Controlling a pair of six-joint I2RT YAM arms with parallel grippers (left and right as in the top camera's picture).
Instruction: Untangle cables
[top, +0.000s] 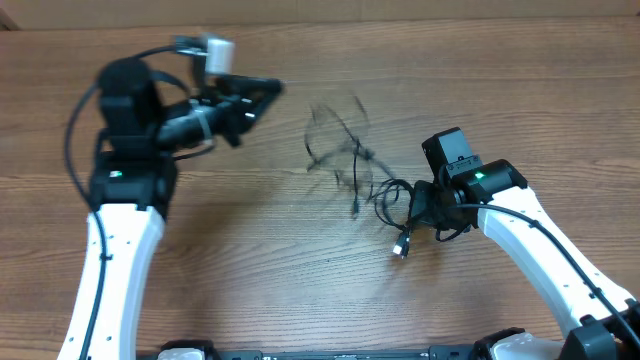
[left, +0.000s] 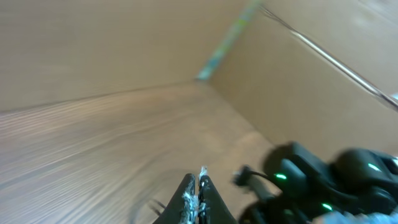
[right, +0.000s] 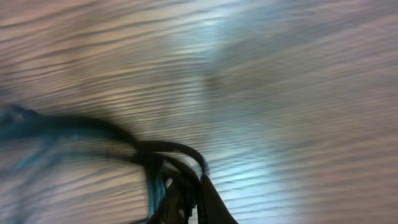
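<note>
on the wood-grain desk (top: 250, 250), right of centre, the cables (top: 357, 160) lie in a loose black tangle, partly blurred, one plug end (top: 401, 250) toward the front; the right jaws sit at the tangle's right edge, closed on dark loops; the left jaws point at it from the left, apart from it, pressed together, nothing clearly between them; plain beige walls (left: 298, 81) meet the desk behind.

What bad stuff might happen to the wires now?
The right gripper seems to pinch several loops of the cables together, so pulling might tighten the tangle. The loose plug could snag in a loop. Both wrist views are blurred, so a fast yank might fling the cables.
</note>
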